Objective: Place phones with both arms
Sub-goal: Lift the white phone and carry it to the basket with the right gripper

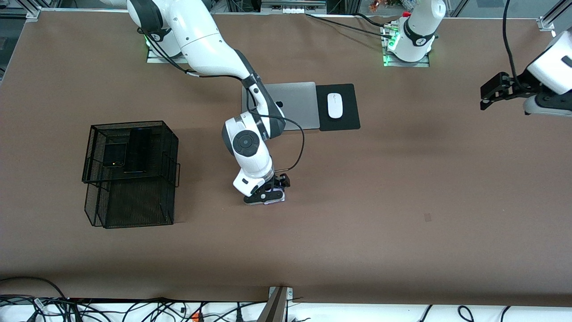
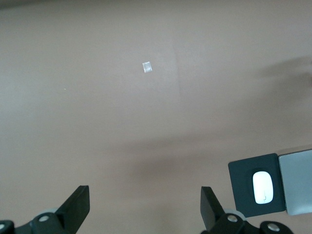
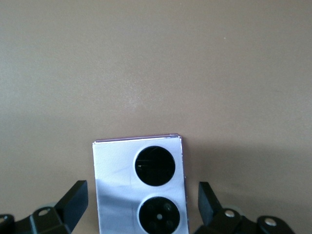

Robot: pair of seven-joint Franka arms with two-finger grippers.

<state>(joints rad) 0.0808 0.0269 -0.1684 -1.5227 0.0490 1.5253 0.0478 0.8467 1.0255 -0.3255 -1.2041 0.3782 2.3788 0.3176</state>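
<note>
The pale lilac-white phone (image 3: 139, 185) with two black circles lies flat on the brown table near its middle; in the front view only its edge (image 1: 276, 200) shows under the right hand. My right gripper (image 1: 267, 195) is low over it, open, with one finger (image 3: 74, 199) on each side of the phone and a gap on both sides. The small squarish black phone (image 1: 113, 154) and the long black slab (image 1: 138, 150) lie on the upper tier of the black wire basket (image 1: 170, 154). My left gripper (image 1: 487, 95) waits open and empty, raised at the left arm's end of the table; its wrist view (image 2: 145, 202) shows mostly bare table.
A silver laptop (image 1: 297, 103) lies nearer the robots' bases than the right hand, with a white mouse (image 1: 334, 105) on a black pad (image 1: 348, 117) beside it. A small tape mark (image 1: 427, 217) is on the table toward the left arm's end.
</note>
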